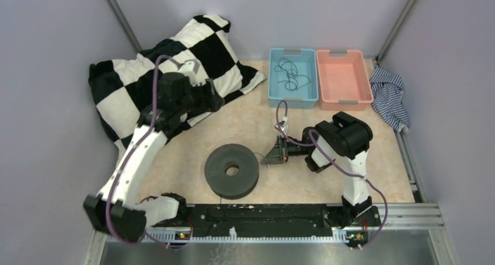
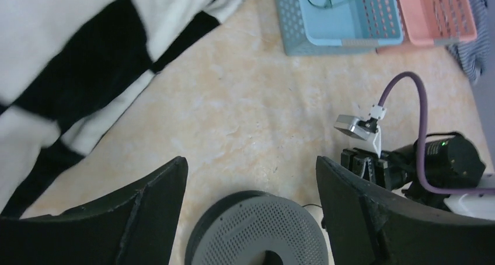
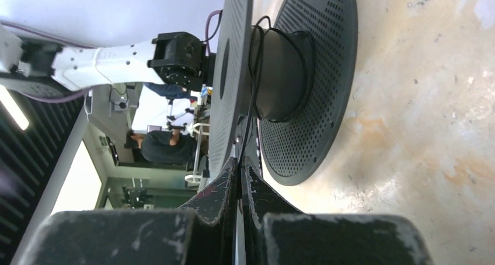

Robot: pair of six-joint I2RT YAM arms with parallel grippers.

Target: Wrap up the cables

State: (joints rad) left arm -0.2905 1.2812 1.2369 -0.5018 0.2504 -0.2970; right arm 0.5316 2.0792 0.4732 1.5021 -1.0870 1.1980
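Note:
A dark round spool (image 1: pixel 232 170) lies flat on the table's middle; it also shows in the left wrist view (image 2: pixel 260 230) and on edge in the right wrist view (image 3: pixel 292 72). My right gripper (image 1: pixel 273 154) sits just right of the spool, shut on a thin black cable (image 3: pixel 252 90) that runs from its fingertips onto the spool's hub. More thin black cables (image 1: pixel 289 72) lie tangled in the blue bin (image 1: pixel 274 96). My left gripper (image 1: pixel 201 96) is open and empty, held above the table's far left near the blanket, its fingers (image 2: pixel 149 212) wide apart.
A black-and-white checked blanket (image 1: pixel 140 72) lies at the back left. A pink bin (image 1: pixel 344 98) stands right of the blue one. A striped blue cloth (image 1: pixel 388 96) lies at the far right. Purple arm cords (image 1: pixel 292 138) loop near the right gripper.

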